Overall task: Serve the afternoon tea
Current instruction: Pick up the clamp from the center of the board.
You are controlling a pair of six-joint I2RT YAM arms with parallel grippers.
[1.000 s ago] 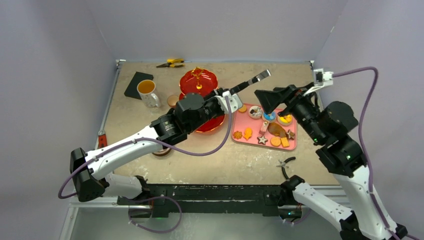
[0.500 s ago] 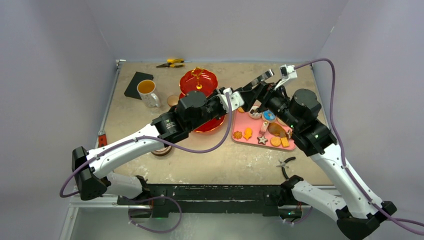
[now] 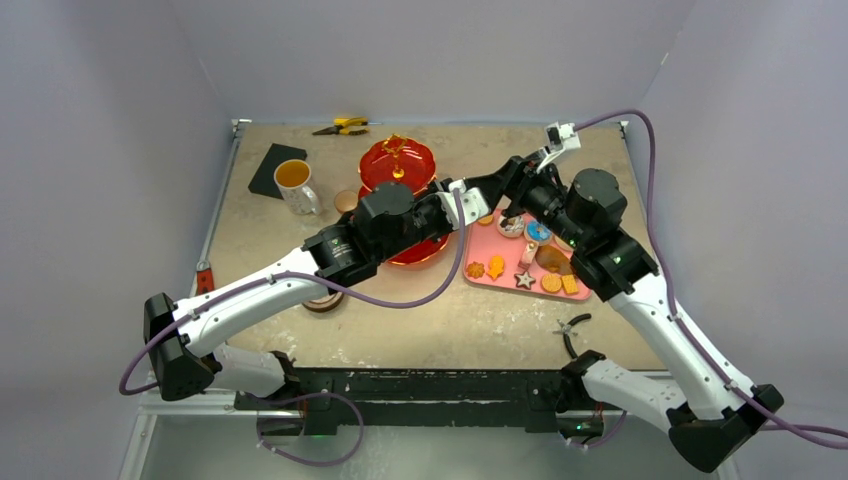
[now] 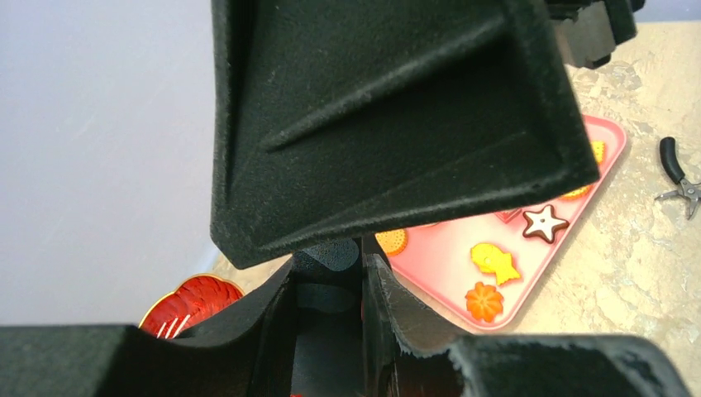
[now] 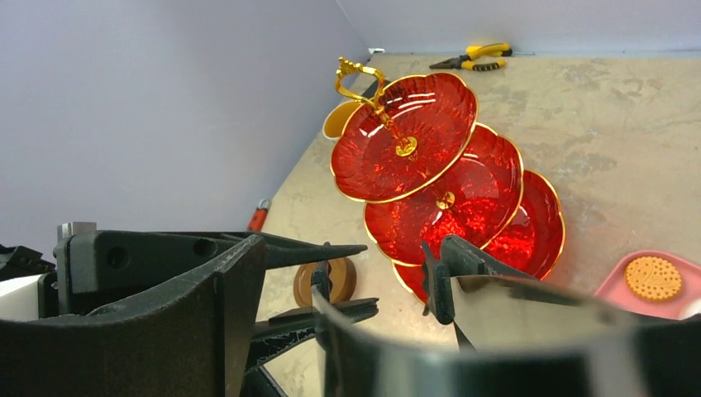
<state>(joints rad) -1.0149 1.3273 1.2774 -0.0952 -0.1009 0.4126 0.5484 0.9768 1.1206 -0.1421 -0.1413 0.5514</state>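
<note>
From above, the shiny red three-tier stand with gold rims [image 3: 397,163] is partly hidden under the left arm. The right wrist view shows all three wavy, glassy plates and the gold handle. That view also shows the black tongs with shiny metal ends [image 5: 529,310], lying between the wide-apart fingers of the right pincer [image 3: 507,183], which is open. The left pincer [image 3: 476,199], just right of the stand, squeezes the tongs. Its own camera sees mostly one big, rough black finger up close. The flat pink tray [image 4: 438,273] sits right of the stand, and little biscuits lie on it, like a brown-and-white star [image 4: 544,223]. The white mug of amber tea [image 3: 296,186] is left of the stand, with the small copper cup [image 3: 345,201] between them. A brown round saucer [image 5: 340,279] lies in front of the stand. Both pincers crowd together at the stand's right side. The far edge of the speckled stone table [image 3: 440,320] runs close behind the stand, and a wide patch of table lies in front.
</note>
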